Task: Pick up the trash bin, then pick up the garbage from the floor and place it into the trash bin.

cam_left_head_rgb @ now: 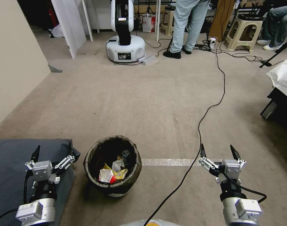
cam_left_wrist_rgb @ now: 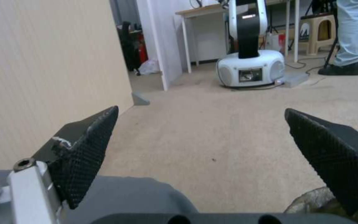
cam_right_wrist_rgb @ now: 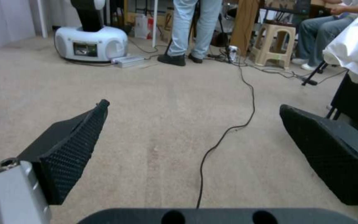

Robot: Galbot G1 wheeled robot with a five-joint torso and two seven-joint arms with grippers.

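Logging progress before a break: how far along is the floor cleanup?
Litter already lies inside the trash bin, which stands on the carpet. In hand: nothing; left gripper and right gripper are both open. No loose litter shows on the visible floor, so little seems left.

Left gripper [cam_left_wrist_rgb: 199, 146] spread wide, nothing between its black textured fingertips [cam_left_wrist_rgb: 85, 149], held over beige carpet [cam_left_wrist_rgb: 228, 130]. Dark grey cushion [cam_left_wrist_rgb: 133, 193] just under the gripper. Trash bin [cam_left_wrist_rgb: 311, 200] rim edge beside one fingertip. Beyond the gripper, well apart: white robot base [cam_left_wrist_rgb: 251, 70], beige wall panel [cam_left_wrist_rgb: 42, 77], white table leg [cam_left_wrist_rgb: 186, 46], a person's legs [cam_left_wrist_rgb: 351, 34].
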